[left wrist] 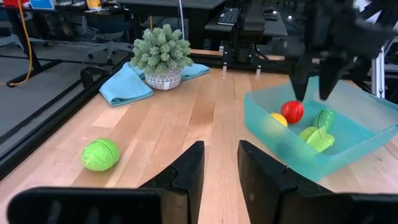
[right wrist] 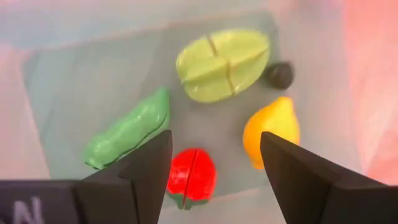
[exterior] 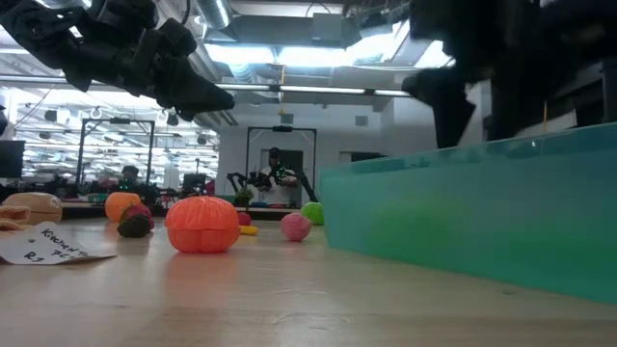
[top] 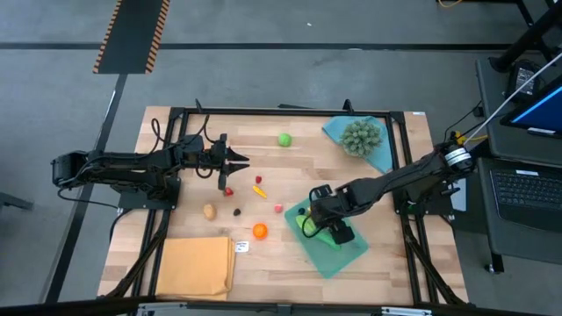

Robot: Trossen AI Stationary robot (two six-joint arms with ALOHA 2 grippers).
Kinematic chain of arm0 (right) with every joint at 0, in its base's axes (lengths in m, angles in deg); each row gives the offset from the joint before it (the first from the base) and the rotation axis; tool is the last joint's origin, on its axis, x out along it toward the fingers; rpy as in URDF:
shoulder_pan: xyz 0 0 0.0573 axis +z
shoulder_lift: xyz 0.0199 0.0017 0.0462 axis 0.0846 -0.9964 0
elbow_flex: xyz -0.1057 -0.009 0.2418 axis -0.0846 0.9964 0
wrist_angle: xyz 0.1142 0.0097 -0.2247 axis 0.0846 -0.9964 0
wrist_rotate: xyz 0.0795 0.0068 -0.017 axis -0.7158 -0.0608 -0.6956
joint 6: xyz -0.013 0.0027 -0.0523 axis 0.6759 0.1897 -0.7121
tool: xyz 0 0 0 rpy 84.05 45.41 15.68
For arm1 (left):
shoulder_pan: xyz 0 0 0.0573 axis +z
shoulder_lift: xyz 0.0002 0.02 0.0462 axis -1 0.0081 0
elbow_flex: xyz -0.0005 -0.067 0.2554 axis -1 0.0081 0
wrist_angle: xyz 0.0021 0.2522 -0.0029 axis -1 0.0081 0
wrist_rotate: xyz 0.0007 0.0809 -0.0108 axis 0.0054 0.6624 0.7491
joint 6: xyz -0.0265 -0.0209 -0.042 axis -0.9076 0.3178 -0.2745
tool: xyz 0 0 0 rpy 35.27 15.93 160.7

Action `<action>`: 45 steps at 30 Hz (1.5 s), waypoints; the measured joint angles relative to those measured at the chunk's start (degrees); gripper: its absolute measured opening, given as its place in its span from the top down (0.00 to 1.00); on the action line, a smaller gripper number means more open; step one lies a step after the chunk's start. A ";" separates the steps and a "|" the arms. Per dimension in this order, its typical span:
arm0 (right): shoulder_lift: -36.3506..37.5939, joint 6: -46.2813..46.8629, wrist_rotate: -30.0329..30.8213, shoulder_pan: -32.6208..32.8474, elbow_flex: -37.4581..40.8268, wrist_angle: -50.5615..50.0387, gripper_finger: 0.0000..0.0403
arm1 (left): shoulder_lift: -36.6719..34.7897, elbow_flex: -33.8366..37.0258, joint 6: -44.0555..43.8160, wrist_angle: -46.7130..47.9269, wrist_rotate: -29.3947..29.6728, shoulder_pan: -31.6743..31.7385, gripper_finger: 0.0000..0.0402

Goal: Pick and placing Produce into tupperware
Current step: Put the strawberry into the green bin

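Spread right claw (right wrist: 214, 165) above glossy red tomato (right wrist: 191, 176) in translucent teal tupperware (top: 351, 256); left claw (left wrist: 221, 165) parted.

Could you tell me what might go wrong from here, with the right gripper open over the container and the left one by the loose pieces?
The right gripper hangs open just above the red piece inside the tupperware; lifting carelessly could nudge the pieces already placed. The left gripper is open near the small red piece and yellow piece; a poor approach could roll them away.
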 joint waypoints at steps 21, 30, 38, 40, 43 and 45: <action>17.46 -2.15 1.04 -3.28 23.46 47.58 0.39 | 0.00 0.00 0.28 1.05 -0.02 -0.04 0.91; 18.16 -7.56 1.02 -7.95 28.57 60.12 0.39 | 0.00 0.00 0.04 0.69 -0.02 -0.04 0.97; 18.16 -7.80 1.03 -14.39 28.85 64.52 0.39 | 0.00 0.00 0.08 0.68 0.00 0.08 1.00; 18.16 -7.79 1.04 -15.62 28.85 64.80 0.39 | 0.00 0.00 0.21 0.72 0.01 0.46 0.99; 18.16 -7.78 1.06 -16.97 28.85 65.35 0.39 | 0.00 0.00 -1.65 0.72 0.09 1.30 0.97; 18.16 -7.65 1.02 -17.43 28.85 65.80 0.39 | 0.00 0.00 -3.39 0.71 0.10 2.21 0.95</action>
